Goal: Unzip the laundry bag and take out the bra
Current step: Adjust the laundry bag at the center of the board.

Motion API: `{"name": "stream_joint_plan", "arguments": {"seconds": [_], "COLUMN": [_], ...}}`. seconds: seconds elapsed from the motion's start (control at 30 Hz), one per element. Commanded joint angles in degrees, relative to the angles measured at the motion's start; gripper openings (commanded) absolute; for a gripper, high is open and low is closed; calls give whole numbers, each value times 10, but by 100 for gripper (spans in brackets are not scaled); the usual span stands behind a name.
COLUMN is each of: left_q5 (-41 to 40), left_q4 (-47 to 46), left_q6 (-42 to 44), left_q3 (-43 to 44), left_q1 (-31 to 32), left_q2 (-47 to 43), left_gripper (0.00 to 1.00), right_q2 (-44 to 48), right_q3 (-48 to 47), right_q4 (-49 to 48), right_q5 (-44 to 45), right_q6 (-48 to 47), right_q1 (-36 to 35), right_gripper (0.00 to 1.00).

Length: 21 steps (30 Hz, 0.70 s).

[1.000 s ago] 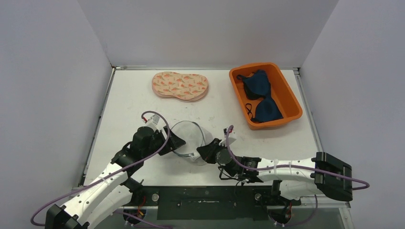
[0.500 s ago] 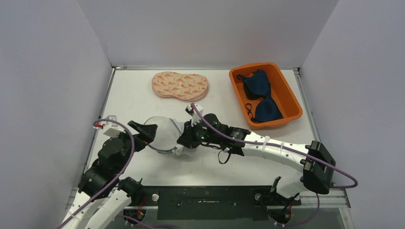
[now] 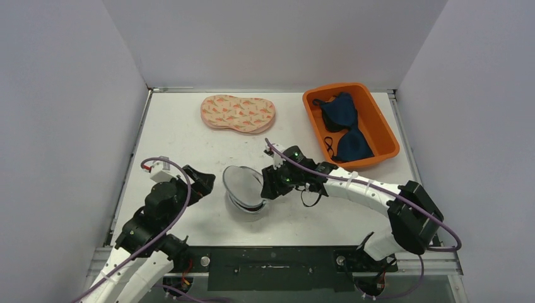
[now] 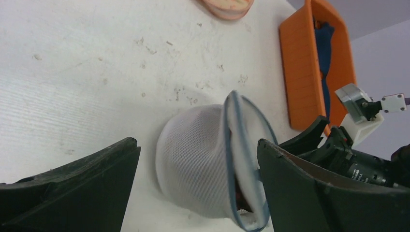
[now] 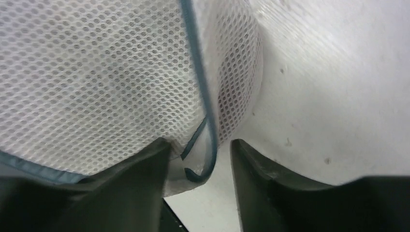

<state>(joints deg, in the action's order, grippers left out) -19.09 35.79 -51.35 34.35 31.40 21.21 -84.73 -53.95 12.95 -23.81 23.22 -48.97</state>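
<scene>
My right claw (image 5: 199, 147) is standing parted at the right side of the laundry bag (image 3: 245, 188), the blue-grey trim (image 5: 194, 63) dangling unpinched between its fingers. My left claw (image 4: 196, 145) is gaping wide just left of the bag, touching nothing. I am judging the unzipping as underway, so the next move is calling for a firm pinch on that trim. The bag is sitting near-centre on the surface (image 3: 183, 132). It is a stiff white dome of honeycomb mesh, and I cannot make out the bra inside.

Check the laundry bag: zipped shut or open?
Open, at least partly: the laundry bag shows its blue-trimmed flap gaping away from the mesh body.
</scene>
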Motion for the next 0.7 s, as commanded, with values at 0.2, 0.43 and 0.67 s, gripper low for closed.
{"name": "stream_joint_plan", "arguments": {"seconds": [0.2, 0.43, 0.67], "left_q5": [58, 51, -27], "left_q4": [-47, -51, -13], "left_q6": [-9, -19, -51], "left_q3": [-38, -52, -51], "left_q1": [-2, -2, -2], "left_q2": [21, 10, -6], "left_gripper": [91, 91, 91], "right_q2": [168, 332, 293], "right_q3": [67, 229, 257], "right_q4": [-11, -142, -271], "right_q5": [104, 201, 467], "right_q6": [111, 376, 531], "right_q1": [14, -40, -273], "right_gripper": [89, 89, 89]}}
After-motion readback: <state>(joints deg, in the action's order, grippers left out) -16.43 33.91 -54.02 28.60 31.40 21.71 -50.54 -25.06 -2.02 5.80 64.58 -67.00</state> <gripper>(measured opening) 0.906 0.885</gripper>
